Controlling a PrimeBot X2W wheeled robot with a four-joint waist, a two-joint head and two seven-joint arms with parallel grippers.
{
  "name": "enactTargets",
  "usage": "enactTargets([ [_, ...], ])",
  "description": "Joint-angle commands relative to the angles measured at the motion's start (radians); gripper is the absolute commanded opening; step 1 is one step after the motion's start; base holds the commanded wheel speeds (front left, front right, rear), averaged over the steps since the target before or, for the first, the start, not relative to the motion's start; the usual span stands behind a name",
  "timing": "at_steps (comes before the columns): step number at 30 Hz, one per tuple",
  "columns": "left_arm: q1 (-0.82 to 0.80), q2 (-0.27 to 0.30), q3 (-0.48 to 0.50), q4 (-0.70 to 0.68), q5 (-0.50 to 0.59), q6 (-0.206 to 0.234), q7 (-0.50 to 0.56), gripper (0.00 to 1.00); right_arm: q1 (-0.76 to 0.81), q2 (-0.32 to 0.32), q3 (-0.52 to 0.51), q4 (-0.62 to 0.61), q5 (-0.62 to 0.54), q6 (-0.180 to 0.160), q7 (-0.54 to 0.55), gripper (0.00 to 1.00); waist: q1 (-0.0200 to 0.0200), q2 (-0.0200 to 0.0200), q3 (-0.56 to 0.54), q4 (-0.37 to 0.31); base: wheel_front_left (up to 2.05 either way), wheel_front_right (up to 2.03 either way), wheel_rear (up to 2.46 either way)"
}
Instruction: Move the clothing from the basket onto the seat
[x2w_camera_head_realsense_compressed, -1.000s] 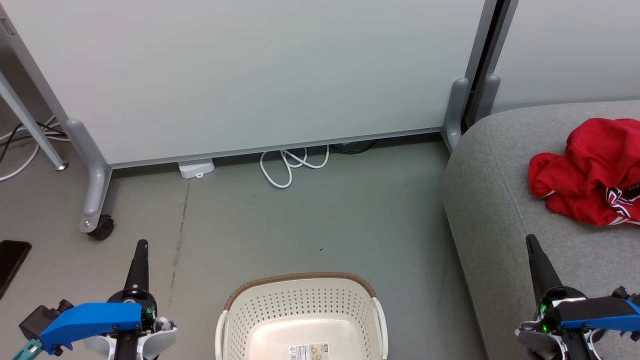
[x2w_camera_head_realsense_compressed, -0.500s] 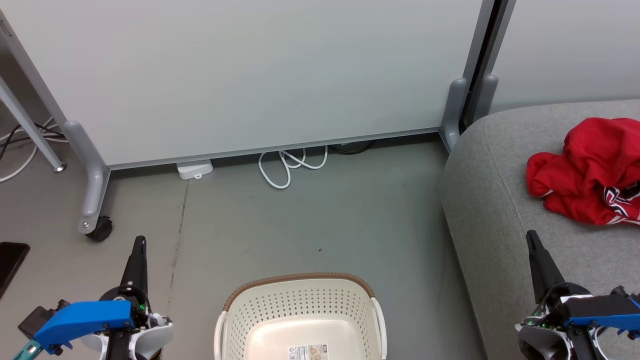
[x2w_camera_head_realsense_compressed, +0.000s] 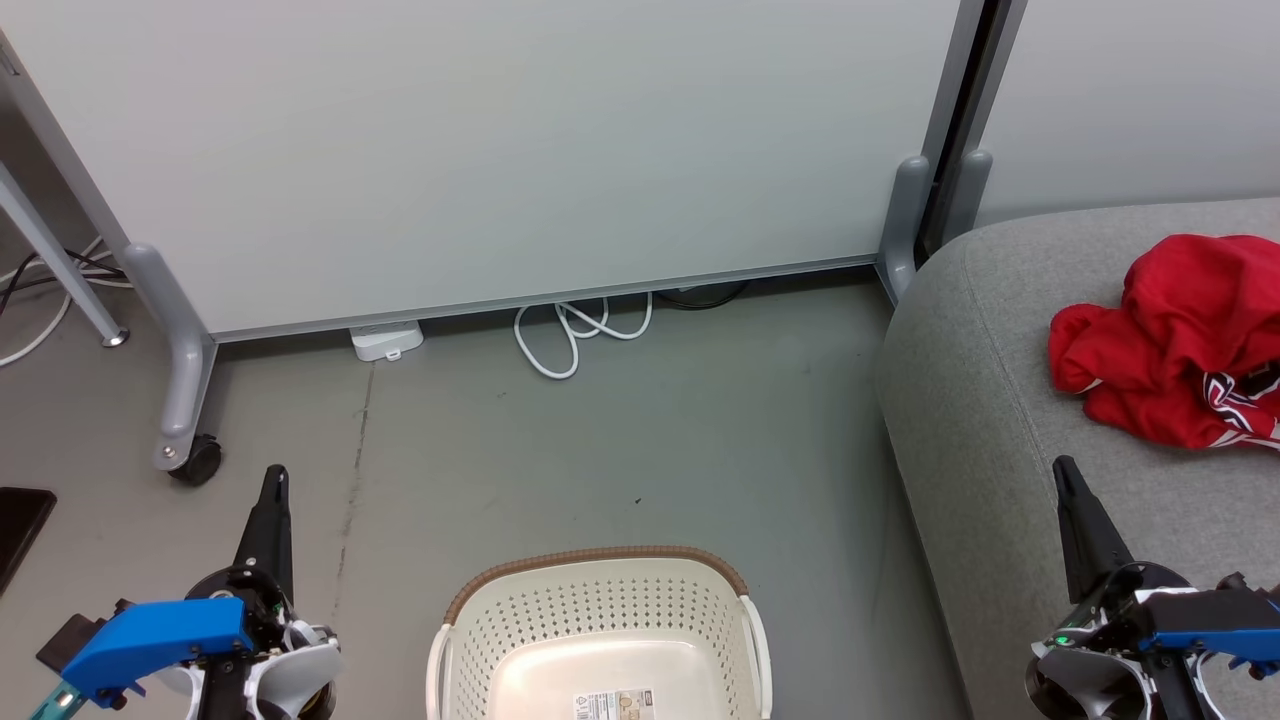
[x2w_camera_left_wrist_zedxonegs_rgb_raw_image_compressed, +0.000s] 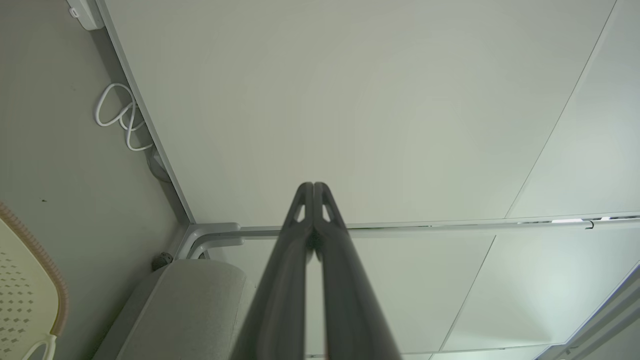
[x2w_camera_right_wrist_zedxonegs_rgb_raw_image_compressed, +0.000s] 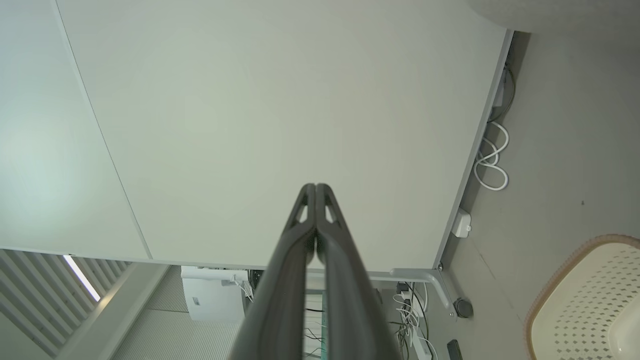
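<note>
Both gripper tips have eased slightly toward twelve o'clock; my left gripper (x2w_camera_head_realsense_compressed: 274, 480) and right gripper (x2w_camera_head_realsense_compressed: 1066, 472) are pressed together, empty. The clothing (x2w_camera_head_realsense_compressed: 1170, 340) lies unmoved on the seat (x2w_camera_head_realsense_compressed: 1000, 420) at three o'clock, and the basket (x2w_camera_head_realsense_compressed: 600, 610) at six holds no garment: task done, I judge.

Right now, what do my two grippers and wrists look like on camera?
The left gripper and right gripper each have two long, dark, tapering fingers with small cut-outs near the tips. Each sits on a rounded white wrist with a blue cover; small green lights glow on the right one.
</note>
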Motion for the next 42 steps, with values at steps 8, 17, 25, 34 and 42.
enactTargets([
  [8,-0.012,-0.001,0.003,-0.004,-0.006,-0.009,0.005,0.0,-0.014,-0.005,-0.002,-0.003,0.007,0.001,0.003,0.0,0.0,-0.0001,0.0,0.0,0.0,0.0,0.0],
  [17,-0.012,-0.001,0.003,-0.004,-0.006,-0.009,0.005,0.0,-0.014,-0.005,-0.002,-0.003,0.007,0.001,0.003,0.0,0.0,-0.0001,0.0,0.0,0.0,0.0,0.0],
  [25,-0.012,-0.001,0.003,-0.004,-0.006,-0.009,0.005,0.0,-0.014,-0.005,-0.002,-0.003,0.007,0.001,0.003,0.0,0.0,-0.0001,0.0,0.0,0.0,0.0,0.0],
  [34,-0.012,-0.001,0.003,-0.004,-0.006,-0.009,0.005,0.0,-0.014,-0.005,-0.002,-0.003,0.007,0.001,0.003,0.0,0.0,-0.0001,0.0,0.0,0.0,0.0,0.0],
  [42,-0.012,-0.001,0.003,-0.004,-0.006,-0.009,0.005,0.0,-0.014,-0.005,-0.002,-0.003,0.007,0.001,0.003,0.0,0.0,-0.0001,0.0,0.0,0.0,0.0,0.0],
])
